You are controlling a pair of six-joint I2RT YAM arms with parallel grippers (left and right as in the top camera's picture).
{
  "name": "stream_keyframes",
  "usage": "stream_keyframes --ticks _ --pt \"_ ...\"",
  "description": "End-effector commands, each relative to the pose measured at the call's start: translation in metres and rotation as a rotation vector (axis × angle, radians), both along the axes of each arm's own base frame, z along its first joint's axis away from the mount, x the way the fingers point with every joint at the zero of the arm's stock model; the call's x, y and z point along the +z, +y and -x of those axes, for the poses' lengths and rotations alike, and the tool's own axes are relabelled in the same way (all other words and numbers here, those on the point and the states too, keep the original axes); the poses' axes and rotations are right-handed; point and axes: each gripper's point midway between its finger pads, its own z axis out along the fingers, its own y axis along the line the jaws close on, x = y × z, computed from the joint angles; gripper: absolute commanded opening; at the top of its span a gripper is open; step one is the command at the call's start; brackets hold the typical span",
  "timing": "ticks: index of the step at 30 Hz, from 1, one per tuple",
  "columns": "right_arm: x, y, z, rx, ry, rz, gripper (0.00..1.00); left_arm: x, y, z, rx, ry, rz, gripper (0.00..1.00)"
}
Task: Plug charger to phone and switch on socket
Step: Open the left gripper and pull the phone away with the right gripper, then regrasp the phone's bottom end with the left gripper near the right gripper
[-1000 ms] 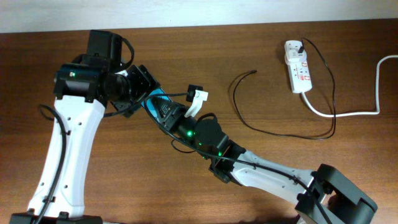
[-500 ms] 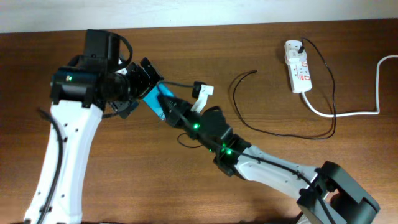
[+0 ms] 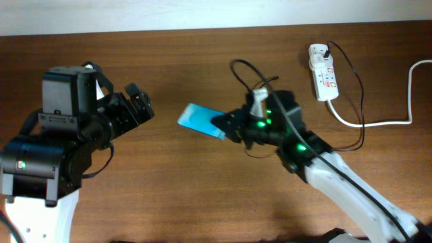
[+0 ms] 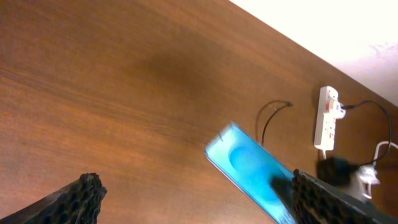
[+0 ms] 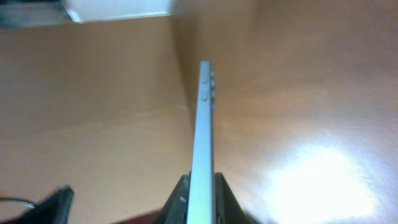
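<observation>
Cyan glossy flat phone (image 3: 200,119) clamped at 1 end in right gripper (image 3: 227,126), arm stretched across brown wood-grain table (image 3: 202,196), left gripper (image 3: 140,102) jaws spread wide

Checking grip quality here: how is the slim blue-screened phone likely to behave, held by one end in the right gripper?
The slim blue-screened phone looks rigid: its edge runs straight, so it probably won't sag. Pinched at one end only by the right gripper, it could pivot if bumped. Its smooth faces may slip.
</observation>
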Motion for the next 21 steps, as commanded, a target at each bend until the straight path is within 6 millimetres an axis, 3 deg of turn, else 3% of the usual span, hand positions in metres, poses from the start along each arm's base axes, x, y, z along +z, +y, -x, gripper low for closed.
stream_keyframes --ticks 1,4,6,10,12,17,21 --pt "0.036 -0.024 0.035 0.047 -0.056 0.009 0.05 0.011 0.005 0.007 -0.001 -0.034 -0.025 0.99" --pt "0.062 -0.040 0.057 0.022 -0.089 -0.010 0.04 0.010 0.003 0.008 -0.006 -0.030 -0.019 0.99" --pt "0.059 -0.045 0.063 -0.030 0.027 -0.034 0.05 0.011 -0.004 0.009 -0.032 -0.025 0.015 0.99" --pt "0.048 -0.050 0.046 -0.170 0.185 -0.065 0.04 0.011 -0.015 0.013 0.000 0.009 0.133 0.99" --pt "0.054 -0.048 0.031 -0.216 0.174 -0.106 0.04 0.008 -0.015 0.016 0.099 0.053 0.216 0.99" --pt "0.065 -0.027 0.011 -0.229 0.231 -0.233 0.04 0.007 -0.015 0.017 0.256 0.099 0.349 0.99" --pt "0.077 0.015 -0.003 -0.177 0.137 -0.320 0.04 0.007 -0.024 0.018 0.297 0.142 0.448 0.99"
